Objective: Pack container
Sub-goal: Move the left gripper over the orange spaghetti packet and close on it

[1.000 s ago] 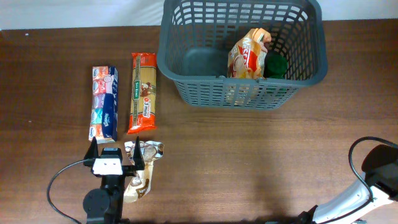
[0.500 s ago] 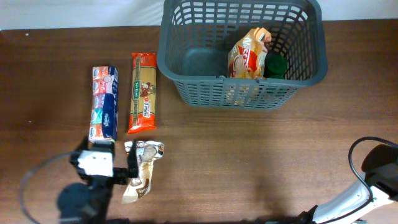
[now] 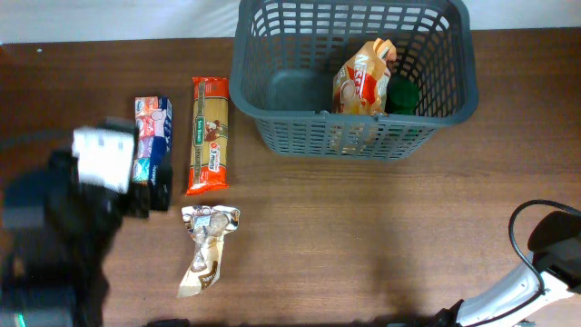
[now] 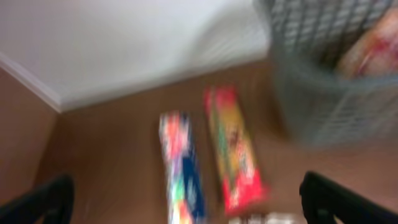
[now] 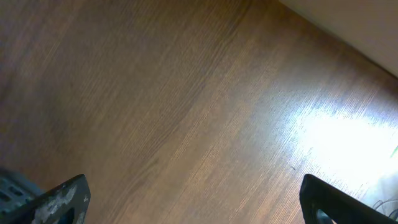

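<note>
overhead, the basket (image 3: 354, 141), partly filled, is set at the far side. the left gripper (image 4: 186, 190) and right gripper (image 5: 193, 193) are both spread and empty. a pick is judged in hand: the left must be lowered over the tissue pack (image 3: 154, 113) and closed.

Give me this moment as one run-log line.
left gripper open, by tissue pack | right gripper open, over table | container holds snack bag, green item | outside: pasta packet, foil packet

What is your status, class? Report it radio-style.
Left gripper open, empty. Right gripper open, empty. Basket holds orange bag and green item. Tissue pack, pasta pack, foil pack outside; nothing blocking.
</note>
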You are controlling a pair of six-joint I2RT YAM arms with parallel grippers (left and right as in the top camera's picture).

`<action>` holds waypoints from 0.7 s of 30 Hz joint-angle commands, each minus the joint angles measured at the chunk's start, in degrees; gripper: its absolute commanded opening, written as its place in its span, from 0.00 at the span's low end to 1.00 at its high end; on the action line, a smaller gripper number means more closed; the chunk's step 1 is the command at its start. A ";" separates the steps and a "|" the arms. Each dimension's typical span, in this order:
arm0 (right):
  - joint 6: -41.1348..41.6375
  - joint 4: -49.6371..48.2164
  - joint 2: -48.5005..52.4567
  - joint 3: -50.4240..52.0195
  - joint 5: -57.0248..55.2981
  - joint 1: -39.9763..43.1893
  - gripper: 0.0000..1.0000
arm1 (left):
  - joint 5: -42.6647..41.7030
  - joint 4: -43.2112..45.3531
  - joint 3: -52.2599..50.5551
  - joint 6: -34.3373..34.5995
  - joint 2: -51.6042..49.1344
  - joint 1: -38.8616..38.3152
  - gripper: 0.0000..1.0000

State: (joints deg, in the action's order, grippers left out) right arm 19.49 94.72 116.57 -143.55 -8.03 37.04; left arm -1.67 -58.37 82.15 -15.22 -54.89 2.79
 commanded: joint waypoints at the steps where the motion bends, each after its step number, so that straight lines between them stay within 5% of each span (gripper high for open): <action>1: 0.48 -0.02 0.15 0.11 -0.11 0.15 0.99 | 5.86 -8.90 11.76 0.61 -14.12 0.37 0.99; 11: 0.48 -0.02 0.15 0.11 -0.11 0.15 0.99 | -10.21 -13.31 16.46 0.61 -36.20 0.37 0.99; 21: 0.48 -0.02 0.15 0.11 -0.11 0.15 0.99 | -10.56 -10.75 16.46 3.34 -49.68 0.37 0.99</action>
State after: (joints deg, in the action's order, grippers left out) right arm 19.51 94.72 116.57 -143.55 -8.03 37.04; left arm -10.57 -69.87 97.43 -14.85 -102.10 2.98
